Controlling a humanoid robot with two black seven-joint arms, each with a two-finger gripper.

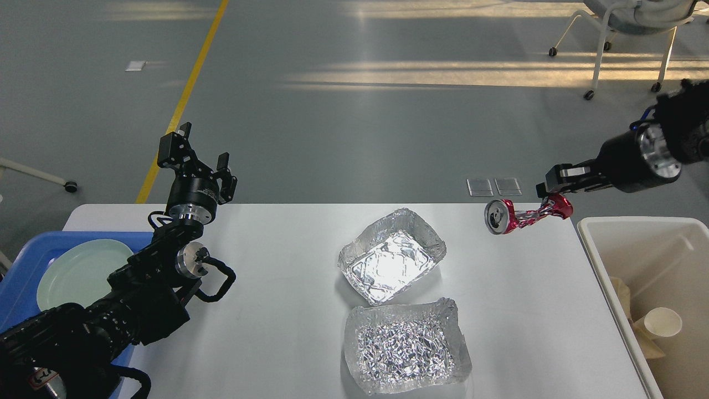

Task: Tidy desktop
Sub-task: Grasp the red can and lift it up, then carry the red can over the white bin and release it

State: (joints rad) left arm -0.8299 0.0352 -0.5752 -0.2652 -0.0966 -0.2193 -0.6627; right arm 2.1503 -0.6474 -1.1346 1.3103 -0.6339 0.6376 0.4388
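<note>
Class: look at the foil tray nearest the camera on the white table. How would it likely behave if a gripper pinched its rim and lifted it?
The near foil tray looks thin and crinkled, so its rim would probably buckle under the fingers. It appears empty, so likely very light. Pushed, it would probably slide on the smooth desktop, not roll.
</note>
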